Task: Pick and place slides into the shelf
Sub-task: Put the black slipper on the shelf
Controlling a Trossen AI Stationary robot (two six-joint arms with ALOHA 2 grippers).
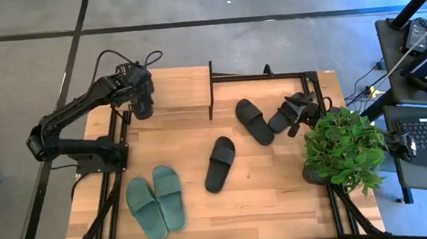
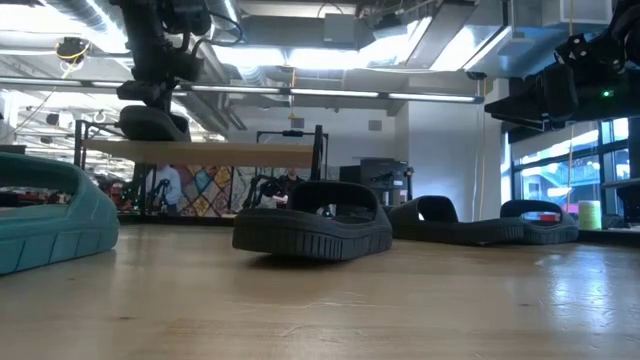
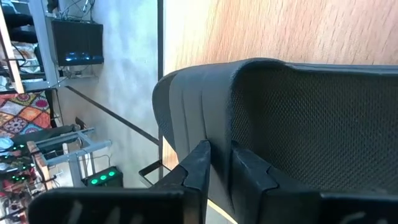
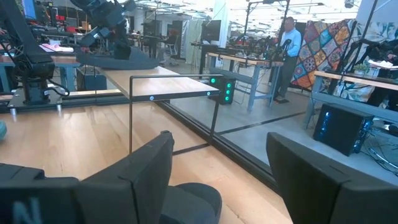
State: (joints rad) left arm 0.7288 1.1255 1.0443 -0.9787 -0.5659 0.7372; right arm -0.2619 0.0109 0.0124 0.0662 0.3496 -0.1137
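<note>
My left gripper (image 1: pixel 144 107) (image 2: pixel 150 95) hovers over the left end of the shelf's light wood top board (image 1: pixel 177 88) (image 2: pixel 230 151), shut on a black slide (image 2: pixel 150 122) (image 3: pixel 280 106). My right gripper (image 1: pixel 299 119) (image 4: pixel 217 143) is open just above another black slide (image 1: pixel 282 119) (image 4: pixel 196 196) at the table's right. Two more black slides (image 1: pixel 254 121) (image 1: pixel 220 163) lie flat on the table's middle. A sage green pair (image 1: pixel 146 209) (image 1: pixel 169 195) lies near the front left. My left gripper pinches the black slide's wide strap (image 3: pixel 214 118) between its two fingers (image 3: pixel 198 163), coming from above and pointing down. The slide sits level under the gripper at the left end of the shelf's top board; its sole looks to be on the board.
A leafy potted plant (image 1: pixel 343 146) stands at the table's right edge, close to my right arm. The shelf's thin black frame (image 1: pixel 211 89) (image 4: pixel 132 99) rises at the far side. Bare wood lies along the near edge (image 1: pixel 266 199).
</note>
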